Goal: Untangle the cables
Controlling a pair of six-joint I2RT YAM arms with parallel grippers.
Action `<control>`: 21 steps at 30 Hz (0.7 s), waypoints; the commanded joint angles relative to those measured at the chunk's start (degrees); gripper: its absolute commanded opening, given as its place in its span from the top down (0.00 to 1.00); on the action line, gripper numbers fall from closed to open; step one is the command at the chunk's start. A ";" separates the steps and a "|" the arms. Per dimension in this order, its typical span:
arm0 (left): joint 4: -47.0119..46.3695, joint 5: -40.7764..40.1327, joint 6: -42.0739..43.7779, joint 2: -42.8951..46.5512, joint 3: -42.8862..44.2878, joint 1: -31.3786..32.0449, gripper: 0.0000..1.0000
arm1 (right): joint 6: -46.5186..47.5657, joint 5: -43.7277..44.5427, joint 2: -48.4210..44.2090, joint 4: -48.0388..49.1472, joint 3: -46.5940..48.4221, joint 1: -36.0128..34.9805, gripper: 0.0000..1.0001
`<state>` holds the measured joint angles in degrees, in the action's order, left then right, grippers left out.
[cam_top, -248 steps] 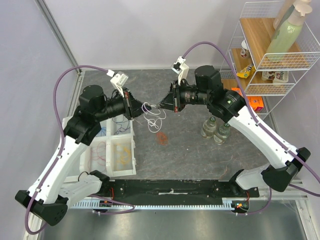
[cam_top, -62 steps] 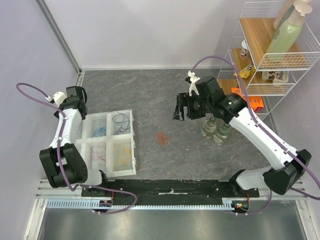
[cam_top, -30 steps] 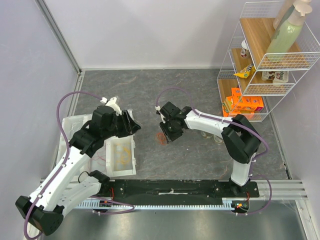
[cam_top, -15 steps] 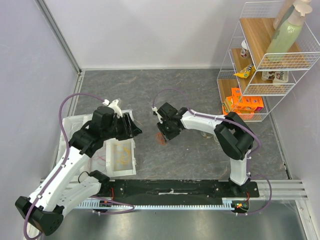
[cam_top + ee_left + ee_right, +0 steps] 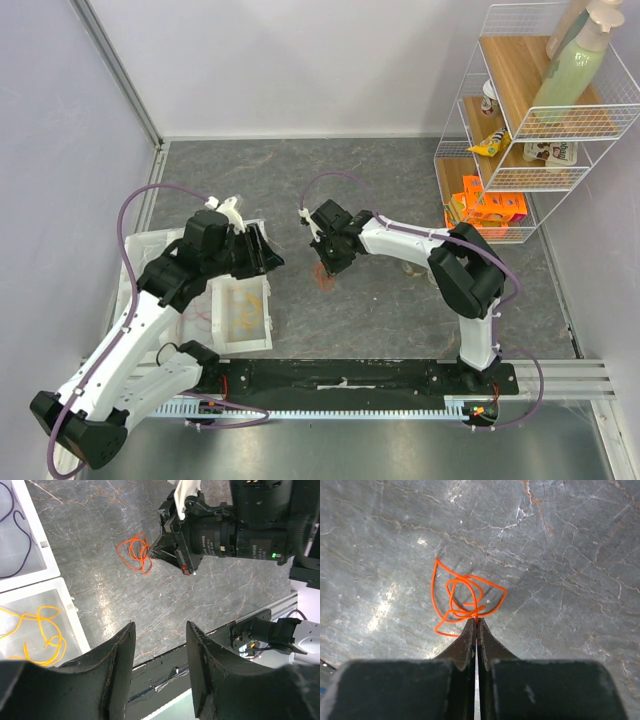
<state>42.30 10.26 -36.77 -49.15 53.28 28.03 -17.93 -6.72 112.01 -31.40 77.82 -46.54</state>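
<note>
A small red-orange cable loop (image 5: pixel 462 600) lies on the grey table, also seen in the top view (image 5: pixel 325 279) and the left wrist view (image 5: pixel 135 553). My right gripper (image 5: pixel 476 622) is shut on a strand of it at its near edge, low on the table (image 5: pixel 328 265). My left gripper (image 5: pixel 159 645) is open and empty, held above the tray's right edge (image 5: pixel 265 256). A yellow cable (image 5: pixel 42 632) and a dark cable (image 5: pixel 17 535) lie in separate tray compartments.
A white compartment tray (image 5: pixel 250 335) sits at the left under my left arm. A wire shelf (image 5: pixel 520 130) with bottles and orange boxes stands at the right. Bottles stand behind my right arm. A black rail (image 5: pixel 340 380) runs along the near edge.
My right gripper has lowered onto the red-orange cable and closed on it. My left arm has shifted slightly over the tray.
</note>
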 commanded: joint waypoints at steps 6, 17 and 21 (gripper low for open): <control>-7.31 9.14 0.30 -2.09 2.88 0.18 0.49 | -2.36 -2.24 -14.26 -4.20 4.35 -0.13 1.00; -20.94 18.56 1.35 -3.50 7.80 0.09 0.56 | -3.69 -8.74 -25.77 -3.15 10.86 -0.04 1.00; -20.86 17.60 2.58 -3.50 10.35 0.09 0.58 | -3.86 -10.33 -29.38 -1.21 10.42 -0.04 1.00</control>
<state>25.91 25.89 -36.47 -52.93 59.72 28.05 -21.45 -14.04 86.48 -34.59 86.43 -46.54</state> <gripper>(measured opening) 0.434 0.007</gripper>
